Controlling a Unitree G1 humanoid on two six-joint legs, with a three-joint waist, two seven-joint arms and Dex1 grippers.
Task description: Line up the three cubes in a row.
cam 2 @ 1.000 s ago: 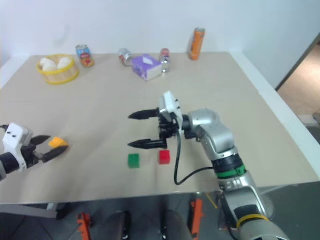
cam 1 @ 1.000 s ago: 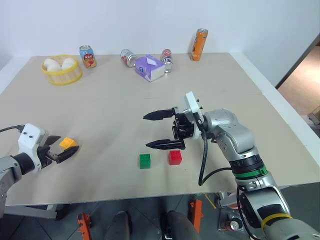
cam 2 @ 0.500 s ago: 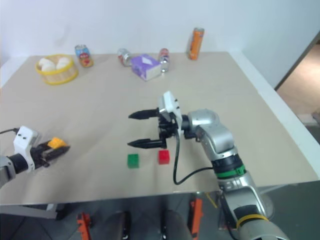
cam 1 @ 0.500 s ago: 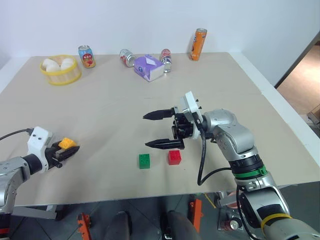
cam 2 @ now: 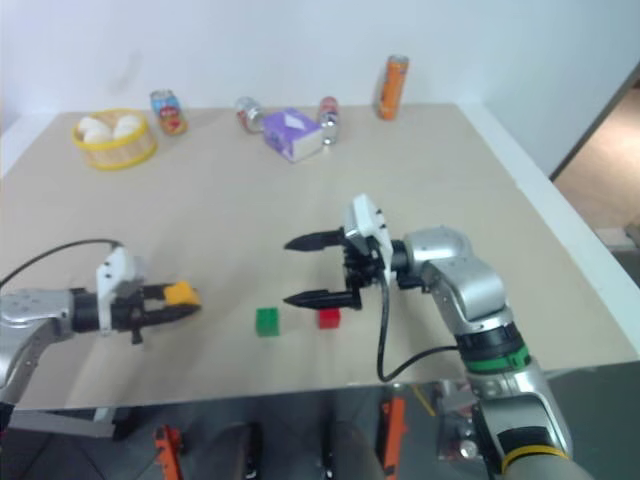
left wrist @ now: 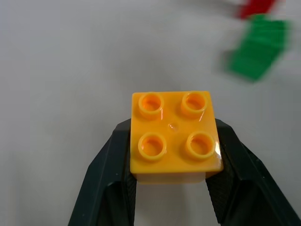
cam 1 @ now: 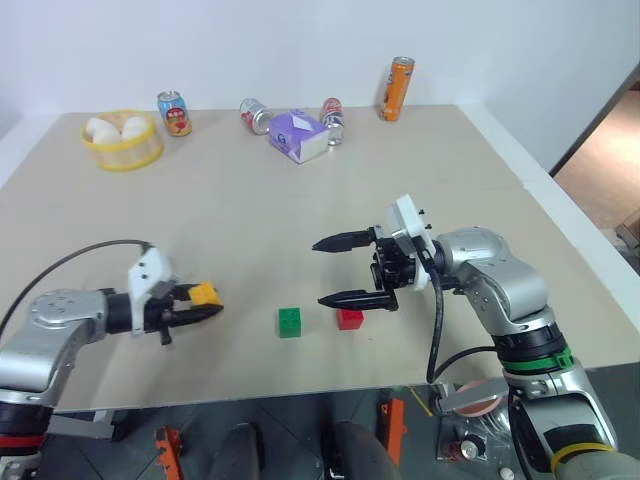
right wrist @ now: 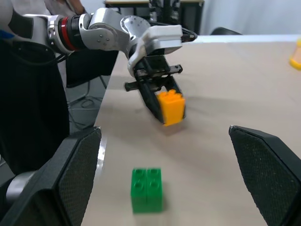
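Observation:
My left gripper (cam 1: pixel 199 305) is shut on the yellow-orange cube (cam 1: pixel 203 294), studs up, holding it low over the table at the front left; the left wrist view shows the cube (left wrist: pixel 175 135) pinched between both black fingers. To its right, the green cube (cam 1: pixel 289 322) and the red cube (cam 1: pixel 349 319) sit side by side on the table with a small gap between them. My right gripper (cam 1: pixel 320 272) hovers open, pointing left, with its lower finger just above the red cube and nothing in it. In the right wrist view the yellow-orange cube (right wrist: pixel 170 107) lies beyond the green cube (right wrist: pixel 147 189).
Along the far edge stand a yellow basket (cam 1: pixel 122 140) holding white eggs, several cans (cam 1: pixel 175 112), a purple box (cam 1: pixel 299 135) and a tall orange can (cam 1: pixel 399 88). The table's front edge (cam 1: pixel 300 385) runs close below the cubes.
My left gripper closed on the yellow-orange cube and carried it right, toward the green cube. My right gripper drifted slightly right, still open.

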